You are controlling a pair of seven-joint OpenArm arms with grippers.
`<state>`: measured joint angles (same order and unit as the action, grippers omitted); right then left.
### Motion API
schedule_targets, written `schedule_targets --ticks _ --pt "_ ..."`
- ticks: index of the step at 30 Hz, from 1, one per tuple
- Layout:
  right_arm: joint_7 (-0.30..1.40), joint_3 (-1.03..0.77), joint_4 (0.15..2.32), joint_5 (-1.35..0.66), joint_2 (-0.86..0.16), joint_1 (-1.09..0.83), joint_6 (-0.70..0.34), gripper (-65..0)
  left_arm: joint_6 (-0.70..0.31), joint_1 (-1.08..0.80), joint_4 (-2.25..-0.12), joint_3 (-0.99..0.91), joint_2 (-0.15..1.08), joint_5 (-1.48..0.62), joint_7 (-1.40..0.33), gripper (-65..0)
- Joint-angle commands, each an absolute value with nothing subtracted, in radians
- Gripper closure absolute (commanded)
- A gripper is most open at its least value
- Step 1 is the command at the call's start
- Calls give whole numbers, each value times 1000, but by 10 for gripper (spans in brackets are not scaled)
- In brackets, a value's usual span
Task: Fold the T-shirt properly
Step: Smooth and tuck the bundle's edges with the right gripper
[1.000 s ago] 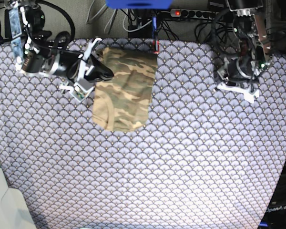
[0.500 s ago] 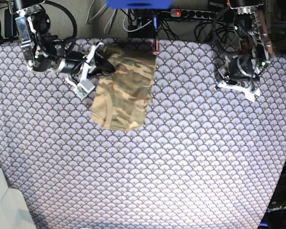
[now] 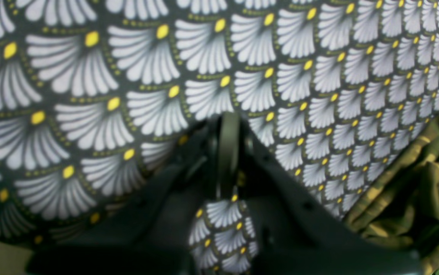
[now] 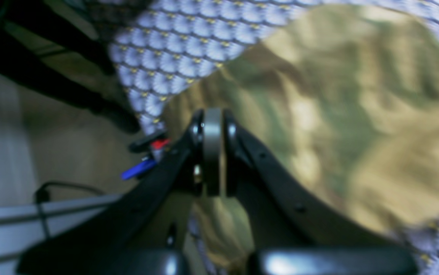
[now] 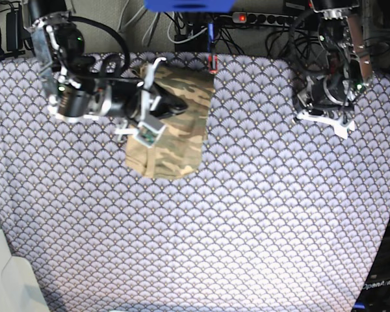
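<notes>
The T-shirt [image 5: 172, 127] lies already folded into a narrow upright rectangle at the far side of the worktop, left of centre in the base view, its top edge near the far rim. It looks light, limp and layered: soft camouflage cloth that will sag and slide open if lifted from one layer only. The best hold is probably a pinch through all layers at a corner or along a folded edge; its lower left corner curls slightly.

The right gripper [image 5: 161, 104] hangs over the shirt's upper left part, jaws pressed together, with no cloth visibly between them. The left gripper [image 5: 325, 116] rests well apart, pressed together over the scale-patterned tablecloth [image 5: 247, 214].

The only legible writing is "OpenArm" [image 5: 379, 285] at the lower right edge.
</notes>
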<state>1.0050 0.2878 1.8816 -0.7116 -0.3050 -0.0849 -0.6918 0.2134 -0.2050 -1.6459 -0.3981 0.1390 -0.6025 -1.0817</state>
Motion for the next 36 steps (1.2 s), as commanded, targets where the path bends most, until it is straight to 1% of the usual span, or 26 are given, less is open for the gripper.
schedule_targets --ticks 1,8,11,15,21,23,26,30,36 --pt "972 306 1867 -727 -302 -68 -698 0 209 -199 -1666 -403 150 -611 -1076 -3" --pt "786 400 1578 -725 -309 -44 -698 -1 209 -205 -1666 -403 162 -611 -1076 -3" --pt "737 458 1506 -727 -323 -25 -698 0 209 -205 -1666 -403 162 -611 -1076 -3" --pt "756 466 1563 -728 -325 -25 -698 0 209 -205 -1666 -401 162 -611 -1076 -3" --pt "946 461 1808 -731 -328 54 -698 0 209 -205 -1666 -401 162 -611 -1076 -3" --pt "997 461 1822 -730 -311 104 -698 0 209 -206 -1666 -401 162 -611 -1076 -3" --pt "1017 466 1804 -728 -294 163 -698 0 209 -219 -1666 -403 162 -611 -1076 -3" --pt "997 483 1656 -728 -280 243 -698 -1 209 -220 -1666 -403 156 -611 -1076 -3" --pt "851 555 1362 -727 -274 341 -698 -1 209 -231 -1666 -397 153 -611 -1076 -3"
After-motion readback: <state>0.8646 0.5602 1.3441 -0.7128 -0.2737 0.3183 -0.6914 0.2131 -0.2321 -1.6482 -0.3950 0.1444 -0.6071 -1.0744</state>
